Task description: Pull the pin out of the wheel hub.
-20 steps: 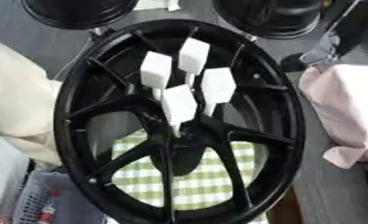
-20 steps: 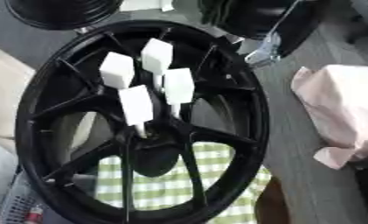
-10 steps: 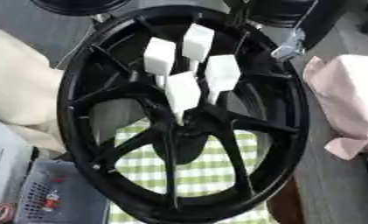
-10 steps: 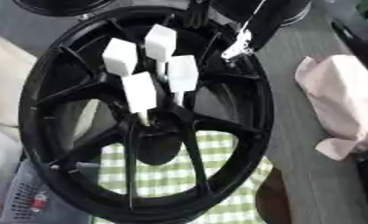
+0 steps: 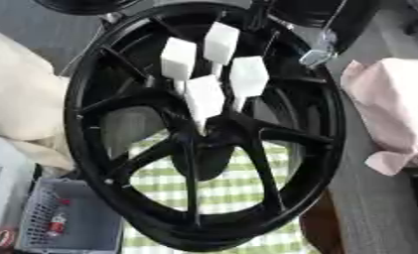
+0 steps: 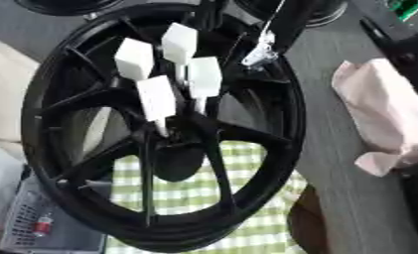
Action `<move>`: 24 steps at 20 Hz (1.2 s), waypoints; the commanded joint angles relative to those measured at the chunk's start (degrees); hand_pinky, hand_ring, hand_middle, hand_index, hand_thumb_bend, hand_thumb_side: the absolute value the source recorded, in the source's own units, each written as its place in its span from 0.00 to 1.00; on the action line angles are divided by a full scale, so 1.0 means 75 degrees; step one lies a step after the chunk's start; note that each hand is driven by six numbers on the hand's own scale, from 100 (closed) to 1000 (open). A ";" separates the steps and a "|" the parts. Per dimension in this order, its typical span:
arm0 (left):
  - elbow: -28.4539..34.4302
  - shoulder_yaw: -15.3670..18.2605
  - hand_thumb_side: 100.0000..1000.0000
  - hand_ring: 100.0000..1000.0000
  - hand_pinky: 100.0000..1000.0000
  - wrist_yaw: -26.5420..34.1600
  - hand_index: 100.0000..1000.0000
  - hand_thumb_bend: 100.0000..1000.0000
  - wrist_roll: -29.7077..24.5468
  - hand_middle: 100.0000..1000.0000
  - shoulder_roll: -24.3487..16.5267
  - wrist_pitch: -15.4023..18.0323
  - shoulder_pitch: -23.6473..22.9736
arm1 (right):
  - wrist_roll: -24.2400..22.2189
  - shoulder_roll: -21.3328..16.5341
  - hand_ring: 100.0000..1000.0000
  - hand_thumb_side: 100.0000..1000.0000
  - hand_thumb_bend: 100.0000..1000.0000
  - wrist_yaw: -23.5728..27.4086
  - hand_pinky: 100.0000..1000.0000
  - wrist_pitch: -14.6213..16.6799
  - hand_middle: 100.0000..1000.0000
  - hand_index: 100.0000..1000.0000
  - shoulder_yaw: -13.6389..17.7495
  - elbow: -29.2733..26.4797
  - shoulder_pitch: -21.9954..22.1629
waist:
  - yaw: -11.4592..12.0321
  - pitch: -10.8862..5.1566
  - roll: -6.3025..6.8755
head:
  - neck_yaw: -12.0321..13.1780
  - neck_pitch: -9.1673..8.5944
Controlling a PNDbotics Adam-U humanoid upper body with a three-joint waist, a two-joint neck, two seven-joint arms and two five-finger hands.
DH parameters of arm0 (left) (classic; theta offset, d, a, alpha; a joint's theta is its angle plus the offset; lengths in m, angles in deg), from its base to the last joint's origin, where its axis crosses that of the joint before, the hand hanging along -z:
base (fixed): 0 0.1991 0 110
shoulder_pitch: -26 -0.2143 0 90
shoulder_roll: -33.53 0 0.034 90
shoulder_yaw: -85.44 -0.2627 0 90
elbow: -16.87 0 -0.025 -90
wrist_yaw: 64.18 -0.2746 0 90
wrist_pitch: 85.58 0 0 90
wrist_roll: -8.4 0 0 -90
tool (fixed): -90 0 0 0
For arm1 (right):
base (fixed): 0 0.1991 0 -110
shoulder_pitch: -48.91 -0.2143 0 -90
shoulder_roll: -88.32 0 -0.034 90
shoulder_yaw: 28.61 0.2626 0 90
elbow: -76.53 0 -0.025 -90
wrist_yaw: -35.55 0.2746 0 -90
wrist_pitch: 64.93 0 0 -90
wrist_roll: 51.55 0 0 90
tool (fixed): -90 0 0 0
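Wheel hub (image 5: 203,149) has all four white pins (image 5: 204,97) in; right hand (image 6: 262,49) near top rim, fingers unclear, left hand unseen.

No readable text, label, brand, number or sign anywhere in either view.

The black spoked metal wheel hub (image 5: 203,129) carries no legible marking on its rim or spokes, and the four white block-headed pins (image 5: 205,96) standing in its centre have plain faces. The green-and-white checked cloth (image 5: 221,188) under it is pattern only. In the grey plastic basket (image 5: 60,223) at the lower left lie small red-and-white items whose print, if any, is too blurred to read. A green patch (image 6: 406,7) on a dark object at the upper right edge shows pale marks that cannot be made out as letters.
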 commanded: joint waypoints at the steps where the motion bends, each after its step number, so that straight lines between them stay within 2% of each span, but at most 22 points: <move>1: 0.0025 0.0079 0.46 0.62 0.54 -0.0010 0.62 0.72 0.0054 0.43 -0.0153 0.0009 -0.0099 | -0.0003 0.0235 0.71 0.42 0.45 -0.0413 0.83 0.0153 0.66 0.78 0.0202 -0.0168 0.0054 | -0.0079 -0.0243 0.0025 | 0.0166 0.0062; 7: -0.0139 0.0319 0.45 0.62 0.54 0.0003 0.62 0.72 0.0306 0.42 -0.0196 -0.0008 -0.0728 | 0.0161 0.0969 0.71 0.41 0.42 -0.0612 0.85 0.0090 0.67 0.78 0.0307 -0.0401 0.0549 | -0.0349 -0.0505 0.0010 | 0.0672 0.0052; 11: -0.0245 0.0488 0.45 0.61 0.53 0.0040 0.62 0.72 0.0490 0.42 -0.0223 -0.0017 -0.1165 | 0.0181 0.1235 0.72 0.41 0.41 -0.0578 0.85 -0.0020 0.67 0.78 0.0311 -0.0706 0.0647 | -0.0503 -0.0648 -0.0023 | 0.1073 -0.0099; 12: -0.0259 0.0517 0.45 0.61 0.53 0.0043 0.62 0.72 0.0524 0.42 -0.0218 -0.0017 -0.1220 | 0.0190 0.1288 0.72 0.39 0.47 -0.0570 0.85 -0.0057 0.67 0.78 0.0314 -0.0778 0.0675 | -0.0519 -0.0668 -0.0031 | 0.1108 -0.0178; 13: -0.0268 0.0536 0.45 0.62 0.53 0.0045 0.62 0.72 0.0550 0.42 -0.0213 -0.0015 -0.1258 | 0.0192 0.1336 0.72 0.41 0.40 -0.0578 0.85 -0.0098 0.67 0.78 0.0312 -0.0843 0.0713 | -0.0529 -0.0681 -0.0037 | 0.1127 -0.0225; 24: -0.0287 0.0562 0.45 0.62 0.53 0.0099 0.62 0.72 0.0596 0.42 -0.0216 -0.0003 -0.1352 | 0.0148 0.1563 0.72 0.41 0.39 -0.0772 0.85 -0.0308 0.67 0.78 0.0241 -0.1031 0.0874 | -0.0541 -0.0528 -0.0092 | 0.1203 -0.0247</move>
